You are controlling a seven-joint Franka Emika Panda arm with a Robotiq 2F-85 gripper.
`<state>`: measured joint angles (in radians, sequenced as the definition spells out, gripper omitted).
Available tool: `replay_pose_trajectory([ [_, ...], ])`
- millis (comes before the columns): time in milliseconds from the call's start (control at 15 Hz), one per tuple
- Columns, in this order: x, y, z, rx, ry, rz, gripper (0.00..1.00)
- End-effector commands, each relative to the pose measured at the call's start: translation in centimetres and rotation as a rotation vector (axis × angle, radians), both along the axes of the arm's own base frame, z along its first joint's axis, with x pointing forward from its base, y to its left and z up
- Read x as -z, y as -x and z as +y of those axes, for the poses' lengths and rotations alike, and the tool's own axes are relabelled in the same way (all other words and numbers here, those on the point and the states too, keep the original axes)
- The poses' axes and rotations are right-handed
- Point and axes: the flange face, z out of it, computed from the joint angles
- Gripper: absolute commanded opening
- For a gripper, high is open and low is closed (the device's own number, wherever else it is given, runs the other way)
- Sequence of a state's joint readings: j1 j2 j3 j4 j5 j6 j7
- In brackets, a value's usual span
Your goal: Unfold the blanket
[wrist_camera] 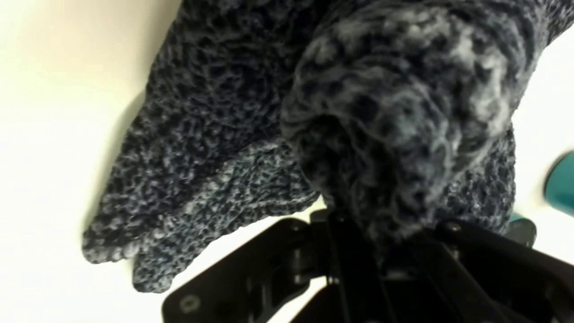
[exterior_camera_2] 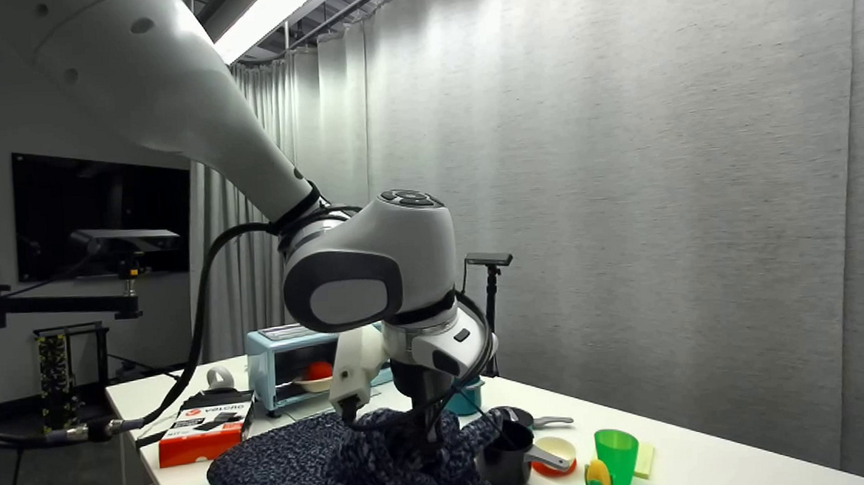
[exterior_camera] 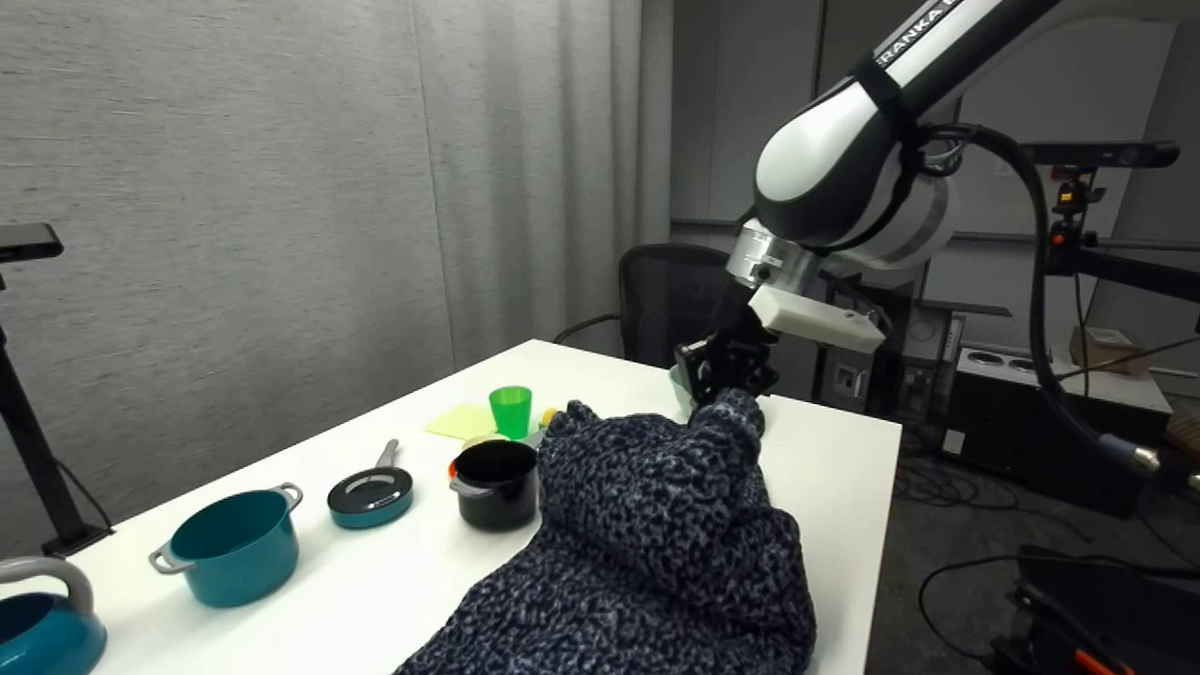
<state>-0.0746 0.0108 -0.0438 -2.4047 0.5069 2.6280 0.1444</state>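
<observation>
White counter (exterior_camera: 839,469) stands before a grey curtain (exterior_camera_2: 621,188), a navy, grey-flecked knitted blanket (exterior_camera: 647,544) heaped on it. At the blanket's raised peak, the gripper (exterior_camera: 729,380) is clamped on a fold. Just beside the blanket sits a black saucepan (exterior_camera: 499,499); well apart, a teal pot (exterior_camera: 242,562).

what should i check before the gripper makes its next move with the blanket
1. Grip: ok; the gripper pinches the blanket.
2. Unfolded: not ok; the fabric lies bunched in thick folds.
3. Whole blanket in sight: not ok; the bottom of both exterior views cuts it off.
4. Black saucepan free of the blanket: cannot tell; close together, contact unclear.
5. Teal two-handled pot apart from the blanket: ok; white tabletop shows between.
</observation>
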Motion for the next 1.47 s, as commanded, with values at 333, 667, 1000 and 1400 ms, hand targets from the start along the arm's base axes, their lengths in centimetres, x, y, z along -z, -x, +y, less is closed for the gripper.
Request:
replay_pose_trajectory([
  [333, -3.1, 1.2, -6.9, 0.053, 0.081, 0.064, 0.03],
  [667, -4.6, -0.9, -8.1, -0.108, 0.164, 0.271, 0.03],
  [1000, -6.4, -2.7, -9.7, -0.141, 0.212, 0.32, 0.03],
  [1400, -3.2, -5.0, -4.6, -0.21, 0.159, 0.295, 0.66],
])
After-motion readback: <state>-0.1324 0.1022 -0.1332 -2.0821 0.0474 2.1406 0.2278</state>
